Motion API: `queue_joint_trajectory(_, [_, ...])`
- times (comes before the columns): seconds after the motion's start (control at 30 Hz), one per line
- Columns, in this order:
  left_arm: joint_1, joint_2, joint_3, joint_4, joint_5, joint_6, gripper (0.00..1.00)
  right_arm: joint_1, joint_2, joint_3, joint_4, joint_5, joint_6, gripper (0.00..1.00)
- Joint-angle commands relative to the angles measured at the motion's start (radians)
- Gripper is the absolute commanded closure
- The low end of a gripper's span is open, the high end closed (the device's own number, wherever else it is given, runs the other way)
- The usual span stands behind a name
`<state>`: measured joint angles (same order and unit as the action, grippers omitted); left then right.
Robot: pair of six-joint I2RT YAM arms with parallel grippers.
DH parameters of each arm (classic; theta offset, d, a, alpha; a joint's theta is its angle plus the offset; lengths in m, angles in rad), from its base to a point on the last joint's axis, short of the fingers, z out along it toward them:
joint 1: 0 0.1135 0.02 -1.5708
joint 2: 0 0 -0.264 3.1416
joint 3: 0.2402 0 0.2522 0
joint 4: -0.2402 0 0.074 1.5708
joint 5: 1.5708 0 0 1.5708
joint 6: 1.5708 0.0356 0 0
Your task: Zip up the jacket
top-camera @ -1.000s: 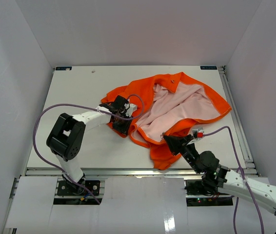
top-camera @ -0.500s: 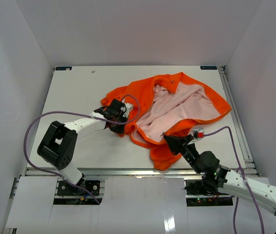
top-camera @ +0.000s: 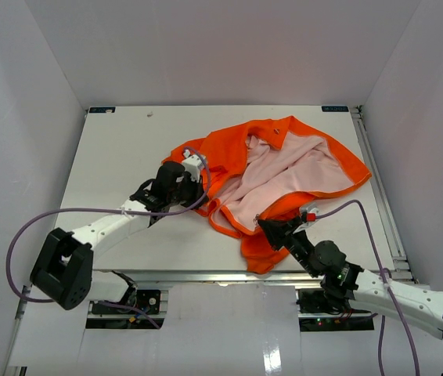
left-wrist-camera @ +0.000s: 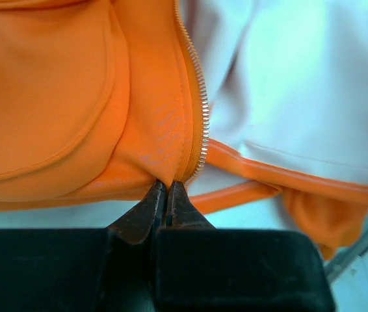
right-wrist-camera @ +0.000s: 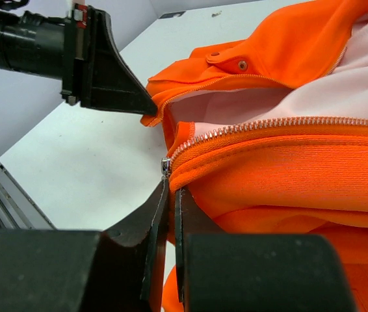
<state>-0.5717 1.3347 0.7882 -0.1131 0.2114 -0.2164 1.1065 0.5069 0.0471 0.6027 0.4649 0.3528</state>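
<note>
The orange jacket [top-camera: 229,157] lies open in the middle of the table, its pale pink lining [top-camera: 284,176] facing up. My left gripper [top-camera: 200,182] is at its left front edge. In the left wrist view that gripper [left-wrist-camera: 166,185] is shut on the orange hem corner, just beside the zipper teeth [left-wrist-camera: 201,110]. My right gripper [top-camera: 267,225] is at the near front edge. In the right wrist view it [right-wrist-camera: 172,187] is shut on the hem just under the metal zipper slider [right-wrist-camera: 166,167]. The left gripper [right-wrist-camera: 146,107] shows there too, pinching the other front corner.
The white table [top-camera: 112,149] is walled in by a white enclosure on three sides. A purple cable [top-camera: 57,215] loops off the left arm and another [top-camera: 362,215] off the right arm. A metal rail [top-camera: 378,180] runs along the table's right edge.
The left gripper has shut on the jacket's left front corner, and its arm has stretched out low toward the near left. The right gripper keeps its grip and has shifted slightly left.
</note>
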Motion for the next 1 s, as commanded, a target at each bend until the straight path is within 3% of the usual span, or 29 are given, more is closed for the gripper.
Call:
queue_joint_trajectory(0.0, [-0.006,-0.14,-0.135,0.425,0.19,-0.094,1.0,0.003,0.077,0.03,0.165,-0.092,-0.128,0.92])
queue_joint_trajectory(0.2, [-0.007,-0.223,-0.267,0.681,0.243,-0.151,1.0,0.001,0.194,0.1,0.256,-0.258,-0.275,0.92])
queue_joint_trajectory(0.37, [-0.007,-0.273,-0.375,0.928,0.297,-0.25,1.0,0.0,0.236,0.101,0.319,-0.335,-0.302,0.92])
queue_joint_trajectory(0.57, [-0.008,-0.28,-0.423,1.097,0.334,-0.33,1.0,0.001,0.251,0.058,0.475,-0.414,-0.348,0.92])
queue_joint_trajectory(0.73, [-0.012,-0.28,-0.463,1.17,0.319,-0.353,1.0,0.001,0.319,0.138,0.356,-0.434,-0.414,0.92])
queue_joint_trajectory(0.97, [-0.021,-0.267,-0.521,1.305,0.356,-0.354,1.0,-0.002,0.415,0.195,0.362,-0.456,-0.434,0.92])
